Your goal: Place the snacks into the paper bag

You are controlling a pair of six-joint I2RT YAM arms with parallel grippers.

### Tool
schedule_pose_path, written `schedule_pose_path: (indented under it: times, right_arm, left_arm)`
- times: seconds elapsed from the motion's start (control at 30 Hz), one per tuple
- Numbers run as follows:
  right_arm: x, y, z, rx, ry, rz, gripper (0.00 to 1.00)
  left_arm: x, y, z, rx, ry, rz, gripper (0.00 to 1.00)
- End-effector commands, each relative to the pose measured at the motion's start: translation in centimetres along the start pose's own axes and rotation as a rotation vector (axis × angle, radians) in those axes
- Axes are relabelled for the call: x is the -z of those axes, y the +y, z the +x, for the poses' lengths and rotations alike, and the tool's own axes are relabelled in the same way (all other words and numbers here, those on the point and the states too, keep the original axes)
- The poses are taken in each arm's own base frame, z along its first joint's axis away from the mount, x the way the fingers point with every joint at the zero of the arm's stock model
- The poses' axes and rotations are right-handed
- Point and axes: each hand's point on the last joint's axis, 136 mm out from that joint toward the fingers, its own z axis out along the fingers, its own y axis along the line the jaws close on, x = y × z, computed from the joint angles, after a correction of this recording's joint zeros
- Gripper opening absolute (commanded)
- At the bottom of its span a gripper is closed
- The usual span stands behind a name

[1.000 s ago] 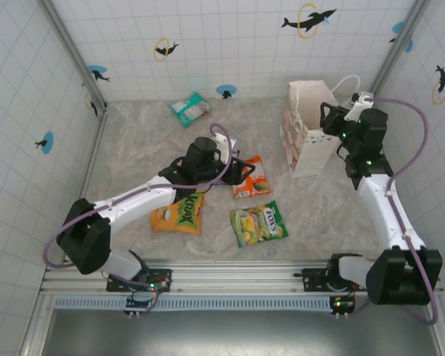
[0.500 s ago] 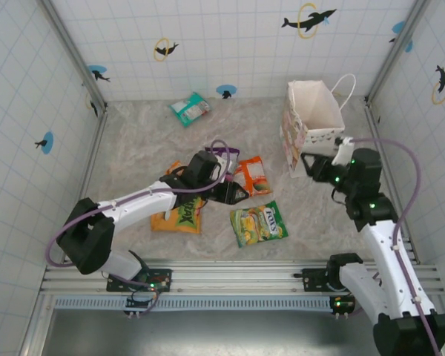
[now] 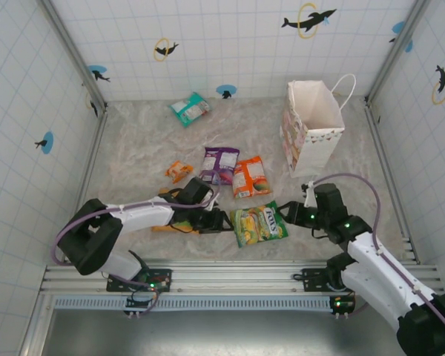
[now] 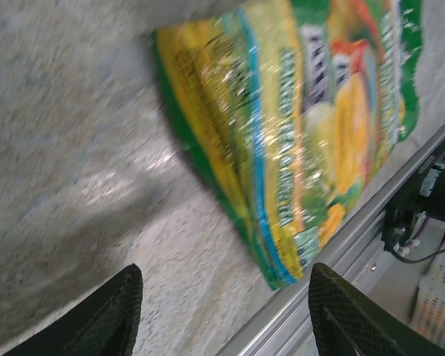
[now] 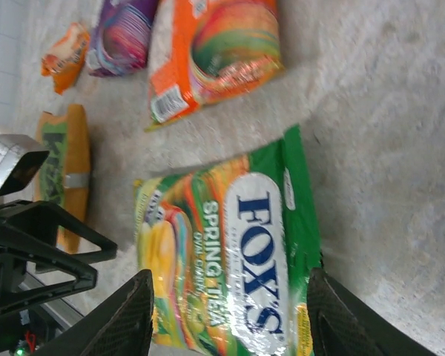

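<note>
The green snack packet (image 3: 258, 223) lies flat near the front rail. My left gripper (image 3: 222, 220) is open just left of it, with the packet's edge (image 4: 304, 126) ahead of its empty fingers (image 4: 104, 311). From the right, my right gripper (image 3: 283, 213) is open and low over the same packet (image 5: 237, 252), one finger on each side. The purple (image 3: 219, 164), orange-red (image 3: 250, 176) and tiny orange (image 3: 178, 170) snacks lie mid-table. A teal-white snack (image 3: 189, 109) is at the back. The large orange snack (image 5: 67, 170) lies under my left arm. The white paper bag (image 3: 311, 126) stands open at the back right.
The metal front rail (image 3: 237, 278) runs just below the green packet and both arm bases. Tiled walls close in the table on the left, back and right. My left gripper's black frame (image 5: 37, 245) shows in the right wrist view, close to the green packet.
My right arm swung from the bag's mouth down and left to the green packet. My left arm drew back from the purple and orange-red packets toward the front, beside the green packet.
</note>
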Motion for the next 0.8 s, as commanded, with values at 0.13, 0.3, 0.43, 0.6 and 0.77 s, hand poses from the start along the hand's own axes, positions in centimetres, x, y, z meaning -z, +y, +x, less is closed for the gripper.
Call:
schedule_pose_path:
  times: [0.13, 0.3, 0.43, 0.6, 0.77]
  right_arm:
    - [-2.0, -1.0, 1.8, -0.079, 0.028, -0.033, 0.56]
    - [-2.8, -0.9, 3.1, -0.085, 0.076, -0.059, 0.56]
    - [-3.3, -1.1, 4.1, -0.103, 0.092, -0.070, 0.51]
    - [-3.7, -2.2, 5.1, -0.128, 0.113, -0.041, 0.45]
    - [-4.0, -2.7, 5.6, -0.143, 0.112, -0.044, 0.44]
  left_arm:
    - [-0.5, -0.3, 0.2, 0.067, -0.008, 0.085, 0.60]
    - [-1.1, -0.4, 0.0, 0.081, -0.015, 0.117, 0.60]
    - [-1.5, -0.4, -0.2, 0.089, -0.008, 0.127, 0.59]
    - [-1.9, -0.3, -0.6, 0.092, -0.012, 0.131, 0.59]
    - [-2.2, -1.0, -1.7, 0.086, -0.034, 0.162, 0.59]
